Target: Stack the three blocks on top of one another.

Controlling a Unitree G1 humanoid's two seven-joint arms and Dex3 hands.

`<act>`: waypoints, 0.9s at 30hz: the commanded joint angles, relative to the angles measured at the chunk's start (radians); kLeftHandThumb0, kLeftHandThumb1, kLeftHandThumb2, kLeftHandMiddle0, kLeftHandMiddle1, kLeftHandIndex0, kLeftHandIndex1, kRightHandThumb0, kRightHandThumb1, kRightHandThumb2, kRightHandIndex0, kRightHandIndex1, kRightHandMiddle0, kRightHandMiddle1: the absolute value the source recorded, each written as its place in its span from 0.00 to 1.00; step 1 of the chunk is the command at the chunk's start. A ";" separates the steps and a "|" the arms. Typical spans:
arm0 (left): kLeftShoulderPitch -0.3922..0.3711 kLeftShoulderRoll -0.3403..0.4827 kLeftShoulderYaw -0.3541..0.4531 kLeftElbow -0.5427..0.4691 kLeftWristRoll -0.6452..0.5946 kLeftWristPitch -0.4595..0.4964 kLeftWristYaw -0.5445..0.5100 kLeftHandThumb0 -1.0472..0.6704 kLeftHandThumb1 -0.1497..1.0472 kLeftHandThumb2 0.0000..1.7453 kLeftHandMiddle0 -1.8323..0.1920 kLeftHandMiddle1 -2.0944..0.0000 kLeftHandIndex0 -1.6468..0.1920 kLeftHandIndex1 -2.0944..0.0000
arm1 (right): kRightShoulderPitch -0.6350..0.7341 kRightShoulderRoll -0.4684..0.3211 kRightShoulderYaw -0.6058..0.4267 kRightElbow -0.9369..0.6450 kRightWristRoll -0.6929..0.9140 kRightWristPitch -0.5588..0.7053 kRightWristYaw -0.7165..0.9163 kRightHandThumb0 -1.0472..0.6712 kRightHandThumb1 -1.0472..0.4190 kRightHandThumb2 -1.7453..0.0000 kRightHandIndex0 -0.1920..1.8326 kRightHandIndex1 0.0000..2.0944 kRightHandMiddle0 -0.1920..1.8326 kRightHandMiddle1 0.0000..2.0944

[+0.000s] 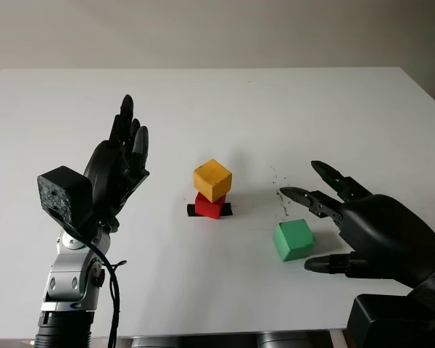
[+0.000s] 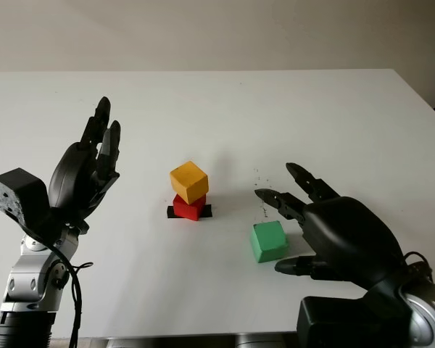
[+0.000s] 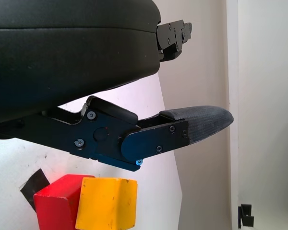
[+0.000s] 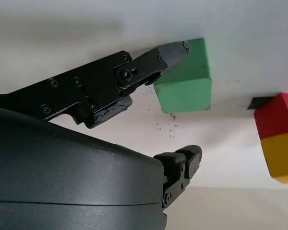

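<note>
The right robot hand (image 1: 326, 217) hovers released around the green block (image 1: 293, 240); the left robot hand (image 1: 119, 163), raised upright, holds nothing.

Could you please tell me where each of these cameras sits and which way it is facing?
Left eye view: on the head, looking forward and down at the white table; the open left hand is raised, the open right hand is by the green block.
Right eye view: beside it, same scene.
Left wrist view: at the left wrist, past its finger to the yellow block on the red block.
Right wrist view: at the right wrist, toward all three blocks.
Shared: every view shows the yellow-on-red stack.
</note>
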 commanded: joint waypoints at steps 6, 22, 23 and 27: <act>0.003 0.005 0.005 -0.011 -0.004 0.003 -0.004 0.17 1.00 0.37 1.00 1.00 1.00 1.00 | -0.040 -0.007 0.024 0.036 -0.010 -0.020 -0.002 0.33 0.12 0.97 0.10 0.03 0.30 0.10; 0.016 0.004 0.006 -0.028 -0.009 0.016 0.000 0.18 1.00 0.38 1.00 1.00 1.00 1.00 | -0.090 -0.023 0.046 0.102 0.001 -0.078 0.003 0.33 0.14 0.97 0.16 0.04 0.40 0.17; 0.016 0.002 0.007 -0.027 -0.010 0.015 0.002 0.18 1.00 0.38 1.00 1.00 1.00 1.00 | -0.092 -0.026 0.046 0.105 0.002 -0.084 0.003 0.33 0.14 0.97 0.17 0.04 0.39 0.21; 0.017 0.002 0.007 -0.025 -0.009 0.014 0.005 0.18 1.00 0.38 1.00 1.00 1.00 1.00 | -0.099 -0.026 0.044 0.119 0.018 -0.102 -0.010 0.35 0.14 0.97 0.20 0.03 0.35 0.39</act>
